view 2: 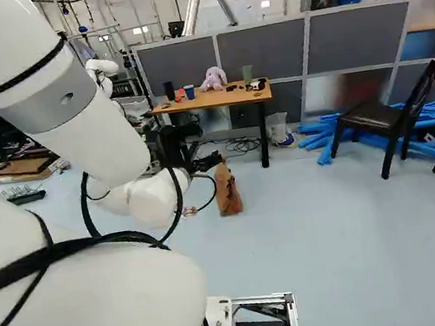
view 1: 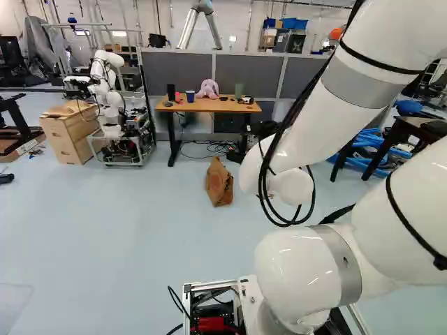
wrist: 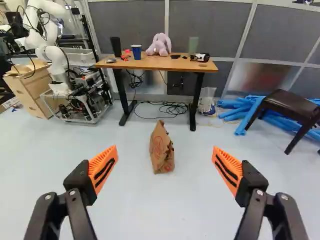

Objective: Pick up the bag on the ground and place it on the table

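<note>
My gripper (view 2: 176, 146) shows as a black shape beyond the white arm in the right base view, its fingertips not clearly visible there. In the wrist view the gripper (wrist: 165, 162) stands wide open, nothing between its orange pads. Ahead of it, roughly centred between the two fingers and apart from both, a brown paper bag (wrist: 161, 150) stands on the floor, its top narrow and crumpled. The same bag (view 1: 219, 183) is left of the arm in the left base view. Behind it is the wooden-topped table (wrist: 155, 63) with dark legs.
On the table are a purple plush toy (wrist: 160, 45), a blue cup (wrist: 136, 52), a dark cylinder and small items. Cables (wrist: 170, 108) lie under it. Another robot (view 1: 108, 98) and a wooden box (view 1: 70, 132) stand left; a dark chair (view 2: 375, 119) and blue tubes are right.
</note>
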{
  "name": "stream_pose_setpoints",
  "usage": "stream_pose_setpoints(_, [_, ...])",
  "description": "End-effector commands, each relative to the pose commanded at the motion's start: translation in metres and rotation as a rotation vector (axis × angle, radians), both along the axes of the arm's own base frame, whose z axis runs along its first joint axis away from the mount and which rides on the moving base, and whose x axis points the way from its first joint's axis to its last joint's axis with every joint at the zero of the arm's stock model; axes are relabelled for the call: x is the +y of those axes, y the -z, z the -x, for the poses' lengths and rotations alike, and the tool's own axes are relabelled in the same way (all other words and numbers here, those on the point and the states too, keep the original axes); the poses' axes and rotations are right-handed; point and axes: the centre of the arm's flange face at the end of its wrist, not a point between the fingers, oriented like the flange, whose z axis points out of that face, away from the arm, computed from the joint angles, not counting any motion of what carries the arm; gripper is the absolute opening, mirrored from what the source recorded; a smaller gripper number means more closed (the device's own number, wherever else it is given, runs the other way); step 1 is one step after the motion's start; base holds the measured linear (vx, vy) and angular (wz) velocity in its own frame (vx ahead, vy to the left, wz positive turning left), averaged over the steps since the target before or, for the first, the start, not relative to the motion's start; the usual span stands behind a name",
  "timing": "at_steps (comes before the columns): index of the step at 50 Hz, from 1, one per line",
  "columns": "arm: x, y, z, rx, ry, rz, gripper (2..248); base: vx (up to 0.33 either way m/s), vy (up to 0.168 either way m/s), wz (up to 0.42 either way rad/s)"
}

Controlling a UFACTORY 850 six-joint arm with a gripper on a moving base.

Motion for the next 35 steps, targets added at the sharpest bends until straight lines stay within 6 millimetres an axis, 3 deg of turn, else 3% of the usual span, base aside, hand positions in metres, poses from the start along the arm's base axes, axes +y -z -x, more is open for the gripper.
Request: stream_pose_setpoints(35, [0.0, 0.0, 0.0, 0.0, 0.0, 0.0, 247, 0.181, -0.001, -0.026])
